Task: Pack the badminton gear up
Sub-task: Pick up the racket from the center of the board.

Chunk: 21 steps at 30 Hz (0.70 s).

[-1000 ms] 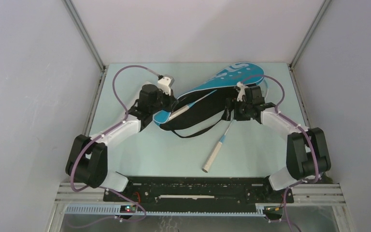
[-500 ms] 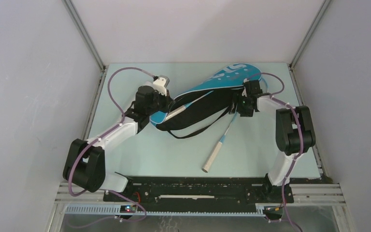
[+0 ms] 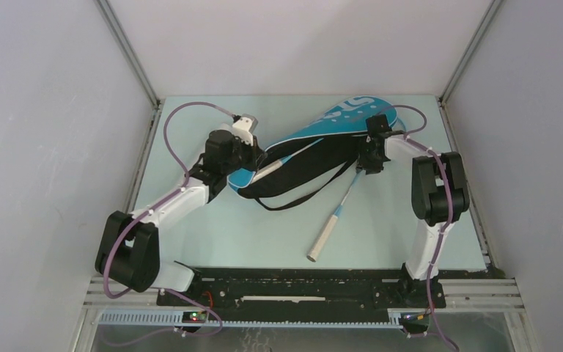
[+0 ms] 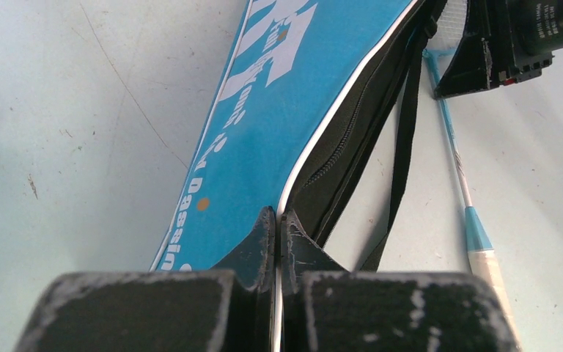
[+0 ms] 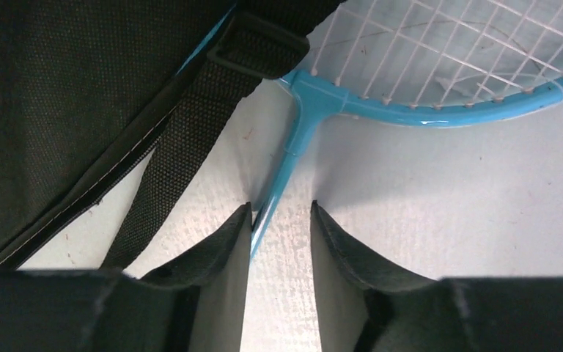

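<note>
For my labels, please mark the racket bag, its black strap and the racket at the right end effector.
racket bag [image 4: 322, 95]: left wrist view, blue face.
strap [image 5: 194, 139]: right wrist view, black webbing.
racket [image 3: 323, 237]: top view, white handle.

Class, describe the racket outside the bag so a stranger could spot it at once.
On the pale green table, find the blue bag lying across the far half. From its right side a racket runs toward the near edge. Unlike the other racket, whose grip is inside the open bag, its whole white grip lies bare on the table.
</note>
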Each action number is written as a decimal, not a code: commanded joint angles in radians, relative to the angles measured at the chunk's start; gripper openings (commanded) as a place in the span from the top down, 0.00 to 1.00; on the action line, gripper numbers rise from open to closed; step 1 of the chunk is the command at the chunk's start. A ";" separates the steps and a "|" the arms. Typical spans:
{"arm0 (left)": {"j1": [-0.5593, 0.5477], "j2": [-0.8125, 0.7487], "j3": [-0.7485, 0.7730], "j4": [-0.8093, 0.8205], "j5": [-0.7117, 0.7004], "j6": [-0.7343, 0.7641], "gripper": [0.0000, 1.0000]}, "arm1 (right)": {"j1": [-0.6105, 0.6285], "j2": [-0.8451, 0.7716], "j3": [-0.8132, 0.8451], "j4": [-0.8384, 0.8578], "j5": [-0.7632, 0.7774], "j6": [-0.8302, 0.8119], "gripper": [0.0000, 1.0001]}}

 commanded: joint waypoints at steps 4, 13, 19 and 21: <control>0.006 -0.055 -0.002 0.083 0.024 -0.031 1.00 | -0.031 0.084 0.089 -0.103 0.039 -0.008 0.65; 0.007 -0.056 0.008 0.071 0.033 -0.034 1.00 | -0.089 0.070 0.085 -0.101 0.015 0.031 0.93; 0.006 -0.052 0.024 0.058 0.030 -0.020 1.00 | -0.112 0.001 0.028 -0.062 0.009 0.089 1.00; 0.007 -0.046 0.034 0.049 0.026 -0.014 1.00 | -0.119 -0.050 -0.010 -0.039 0.009 0.113 1.00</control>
